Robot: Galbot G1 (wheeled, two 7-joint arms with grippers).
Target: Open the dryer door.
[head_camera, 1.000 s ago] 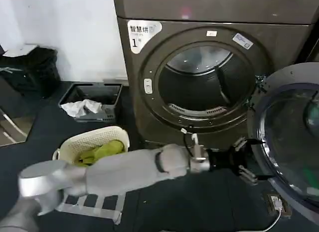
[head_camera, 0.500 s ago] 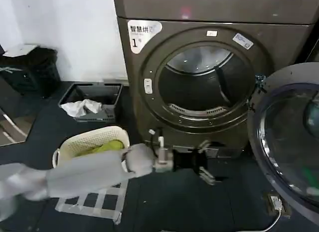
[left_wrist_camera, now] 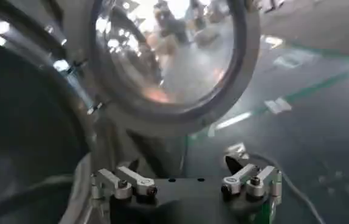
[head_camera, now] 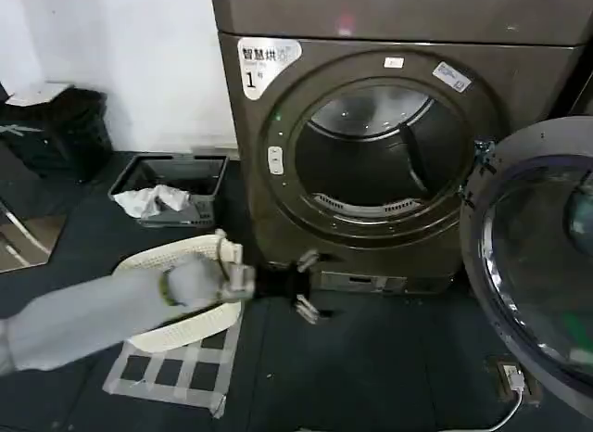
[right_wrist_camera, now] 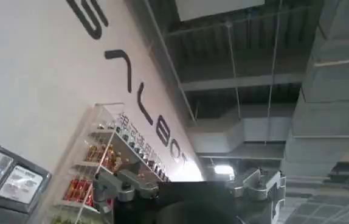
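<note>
The dryer door (head_camera: 537, 265) was already swung wide open. It hung out at the right side of the dryer (head_camera: 371, 126), near the camera, with its hinge edge next to the machine. The big round hole of the drum (head_camera: 384, 158) was uncovered and dark inside.

The door was a large round thing with a wide shiny rim and dark bulging glass in the middle. It looked heavy and stiff, and the glass could probably break if bumped hard. The shiny rim looked smooth and slippery. The best place to hold it would likely be the outer rim on the side away from the hinge, not the glass. Being round, it had no long side. It stood upright and turned on a hinge line that ran up and down. In the left wrist view the door (left_wrist_camera: 168, 55) showed as a round shiny pane just past the fingers.

The left gripper (head_camera: 304, 284) was up in front of the dryer, at about door height, and well apart from the door. Its fingers (left_wrist_camera: 123, 181) were spread apart and held nothing. Beside the arm sat a pale laundry basket (head_camera: 148, 335). The right gripper (right_wrist_camera: 186, 185) pointed up toward the ceiling, spread apart too, with nothing in it.
</note>
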